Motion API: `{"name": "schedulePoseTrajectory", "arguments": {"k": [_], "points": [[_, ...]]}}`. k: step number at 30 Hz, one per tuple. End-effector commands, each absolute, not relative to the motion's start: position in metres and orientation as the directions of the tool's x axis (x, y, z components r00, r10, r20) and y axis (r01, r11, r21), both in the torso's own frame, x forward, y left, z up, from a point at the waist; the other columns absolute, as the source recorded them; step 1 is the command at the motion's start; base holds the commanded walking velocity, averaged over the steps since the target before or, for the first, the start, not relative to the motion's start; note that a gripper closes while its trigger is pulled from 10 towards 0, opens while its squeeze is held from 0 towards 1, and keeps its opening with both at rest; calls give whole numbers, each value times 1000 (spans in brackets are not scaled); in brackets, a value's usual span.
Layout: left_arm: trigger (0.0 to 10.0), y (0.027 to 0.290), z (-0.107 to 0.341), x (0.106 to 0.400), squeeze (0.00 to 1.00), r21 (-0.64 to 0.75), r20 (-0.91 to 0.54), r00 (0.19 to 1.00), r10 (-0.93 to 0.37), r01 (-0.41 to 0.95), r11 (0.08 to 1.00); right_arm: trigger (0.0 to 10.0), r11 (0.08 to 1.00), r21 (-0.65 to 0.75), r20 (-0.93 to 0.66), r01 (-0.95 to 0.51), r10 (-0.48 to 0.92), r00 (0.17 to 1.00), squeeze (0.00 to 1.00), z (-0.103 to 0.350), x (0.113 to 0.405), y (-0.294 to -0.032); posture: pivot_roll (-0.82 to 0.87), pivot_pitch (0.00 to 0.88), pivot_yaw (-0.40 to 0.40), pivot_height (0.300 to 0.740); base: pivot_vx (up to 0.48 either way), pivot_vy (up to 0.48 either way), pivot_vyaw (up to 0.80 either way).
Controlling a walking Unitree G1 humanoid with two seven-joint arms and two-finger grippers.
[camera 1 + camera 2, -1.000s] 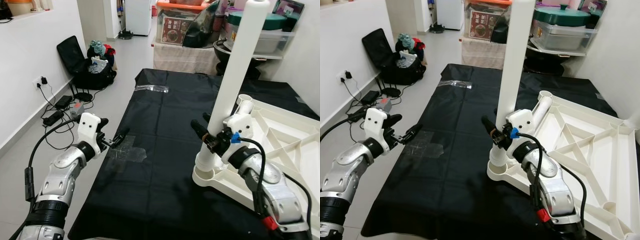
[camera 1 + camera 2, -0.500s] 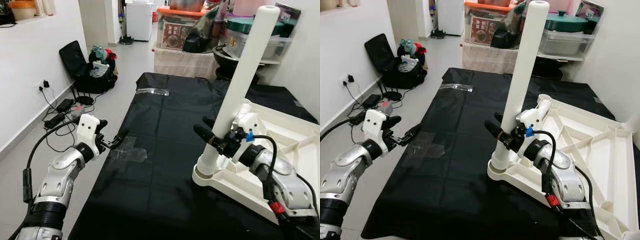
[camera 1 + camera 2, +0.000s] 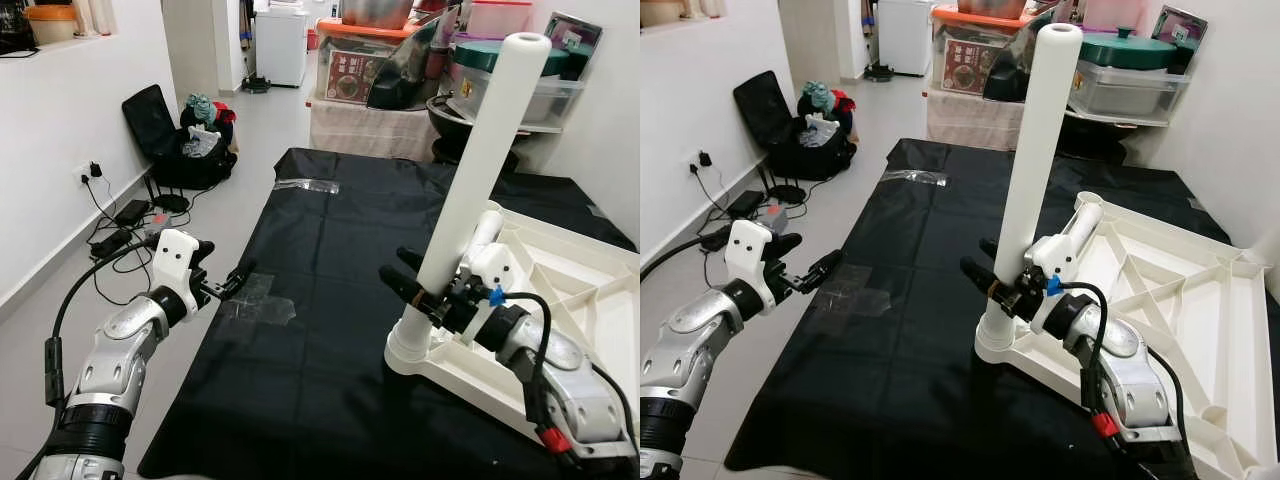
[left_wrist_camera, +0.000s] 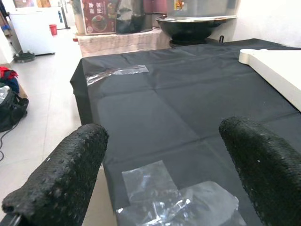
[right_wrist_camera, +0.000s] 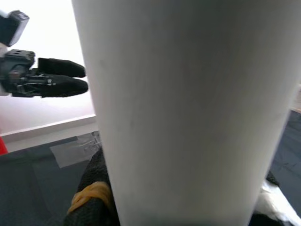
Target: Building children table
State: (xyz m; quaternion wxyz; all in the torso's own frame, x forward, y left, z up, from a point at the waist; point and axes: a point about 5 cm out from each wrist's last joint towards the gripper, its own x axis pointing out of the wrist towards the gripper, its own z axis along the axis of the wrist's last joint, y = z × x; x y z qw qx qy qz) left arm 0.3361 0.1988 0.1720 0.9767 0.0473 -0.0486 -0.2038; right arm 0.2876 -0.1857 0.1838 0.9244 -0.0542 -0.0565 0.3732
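1. Table leg [image 3: 470, 190], the long white tube, stands seated in the corner socket [image 3: 412, 352] of the upturned white tabletop [image 3: 575, 300], which lies on the black cloth [image 3: 320, 270] at your right. It leans a little off vertical, top toward the far right.

2. Your right gripper [image 3: 420, 290] is clamped around the leg low down, one black finger [image 3: 395, 282] showing on each side of the tube just above the socket; the right wrist view has the tube pressed between the pads.

3. Because the hold is so low and the tube so tall, any sideways pull could lever the leg over and pop it out of the socket, or lift that corner of the tabletop off the cloth.

4. If the leg threads in, twisting while it tilts could cross the joint and jam it. I cannot tell whether it is fully home.

5. Your left gripper [image 3: 226, 285] hovers with its fingers apart over the cloth's near left edge beside some clear tape [image 3: 262, 305], holding nothing. With nothing bracing the tabletop, it may slide or turn as you work the leg.

6. Letting go now may let the leaning leg topple.
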Motion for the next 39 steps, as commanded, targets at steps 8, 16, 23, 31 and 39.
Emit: {"name": "schedulePoseTrajectory", "arguments": {"k": [8,16,23,31,39], "points": [[10000,197,169,336,0,89,61,909,-413,407,909,10000,583,185,-7,-791,806,592,0,150,265,-155,77,0,-81,740,0,0,0],[10000,197,168,337,0,84,58,909,-413,408,909,10000,505,234,51,-830,847,530,0,161,256,-138,77,0,-84,740,0,0,0],[10000,197,167,336,0,88,55,911,-409,403,911,10000,536,179,-3,-825,839,544,0,152,256,-142,79,0,-85,740,0,0,0],[10000,197,166,335,0,88,52,911,-409,404,910,10000,509,153,-43,-847,860,509,0,149,248,-143,74,0,-85,740,0,0,0],[10000,197,166,335,0,89,51,913,-406,400,912,10000,982,-4,-271,-190,181,945,0,135,299,-178,67,0,-85,740,0,0,0]]}}
